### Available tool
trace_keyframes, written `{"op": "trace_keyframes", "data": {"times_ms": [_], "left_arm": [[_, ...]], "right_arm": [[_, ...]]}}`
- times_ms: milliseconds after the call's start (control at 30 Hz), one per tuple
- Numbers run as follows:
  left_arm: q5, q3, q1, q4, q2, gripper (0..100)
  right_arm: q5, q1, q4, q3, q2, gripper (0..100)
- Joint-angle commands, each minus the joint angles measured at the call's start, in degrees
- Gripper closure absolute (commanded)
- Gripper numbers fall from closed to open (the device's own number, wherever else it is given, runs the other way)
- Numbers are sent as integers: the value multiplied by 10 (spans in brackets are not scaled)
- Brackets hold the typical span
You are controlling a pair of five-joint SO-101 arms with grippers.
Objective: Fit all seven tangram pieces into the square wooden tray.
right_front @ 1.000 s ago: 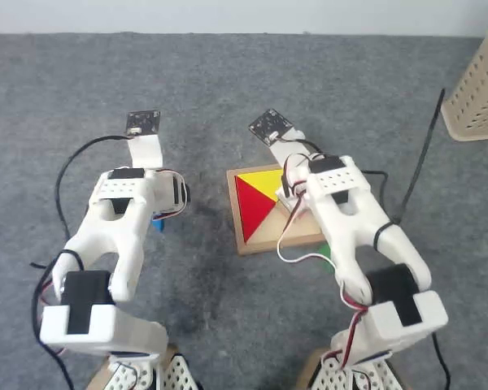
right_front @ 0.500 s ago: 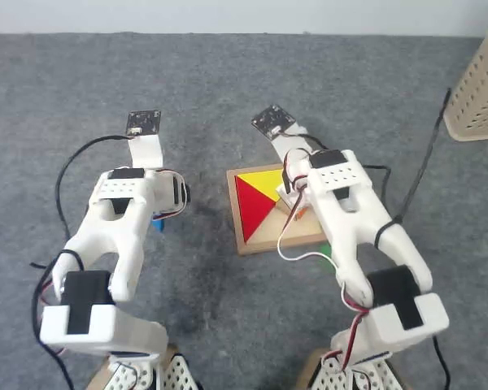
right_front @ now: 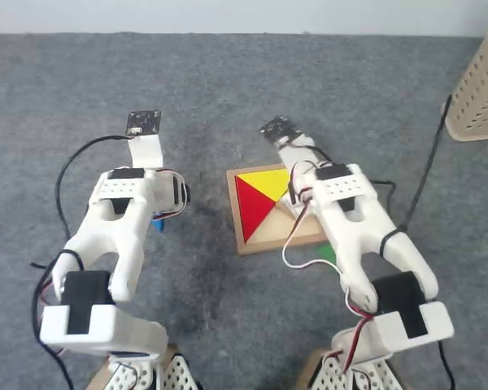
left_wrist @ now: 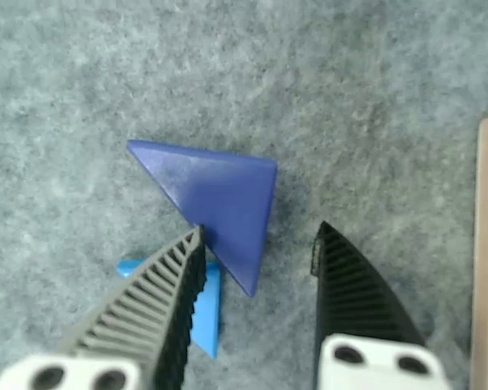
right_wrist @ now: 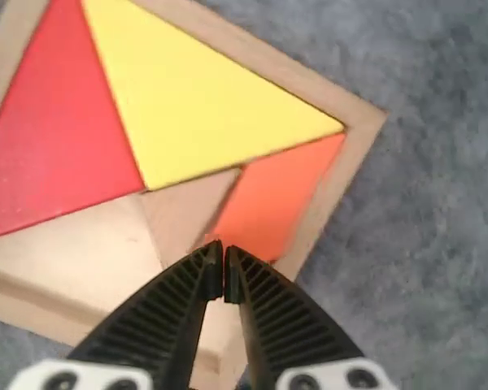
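On the grey bench (right_front: 228, 81), the square wooden tray (right_wrist: 354, 138) lies directly under the right claw (right_wrist: 224, 256), which is pinched fully closed and grips nothing. Closed tips like this probably serve as a pusher for nudging pieces flush. Beyond those tips the red triangle (right_wrist: 57, 138) and yellow triangle (right_wrist: 195, 106) sit edge to edge, filling about half the tray. The smaller orange piece (right_wrist: 281, 195) lies just past the tips in the corner beside the yellow one, with bare wood on the tips' other side. The left claw (left_wrist: 259, 230) stands partly open and empty, its jaws straddling one corner of the dark blue triangle (left_wrist: 215, 191), seemingly lined up to grip it. A light blue piece (left_wrist: 207, 305) lies partly under one jaw, touching the dark one.
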Motion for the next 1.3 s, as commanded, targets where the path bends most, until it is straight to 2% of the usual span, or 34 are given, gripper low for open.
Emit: {"op": "trace_keyframes", "data": {"times_ms": [0,167,300,400,533,667,933,1133,1267], "left_arm": [[-9,-1,4,-10,-30,793],[-9,-1,4,-10,-30,793],[-9,-1,4,-10,-30,793],[-9,-1,4,-10,-30,793],[-9,-1,4,-10,-30,793],[-9,3,4,-10,-30,793],[-9,4,4,-10,-30,793],[-10,4,4,-16,-30,793],[-10,5,4,-18,-30,793]], "right_arm": [[-29,22,56,-25,-87,991],[-29,25,175,-18,-181,989],[-20,32,223,44,-225,983],[14,38,194,132,-246,918],[32,36,100,244,-256,828],[32,41,90,255,-250,778],[32,41,73,254,-221,759],[33,62,112,222,-289,760],[70,88,112,221,-302,760]]}}
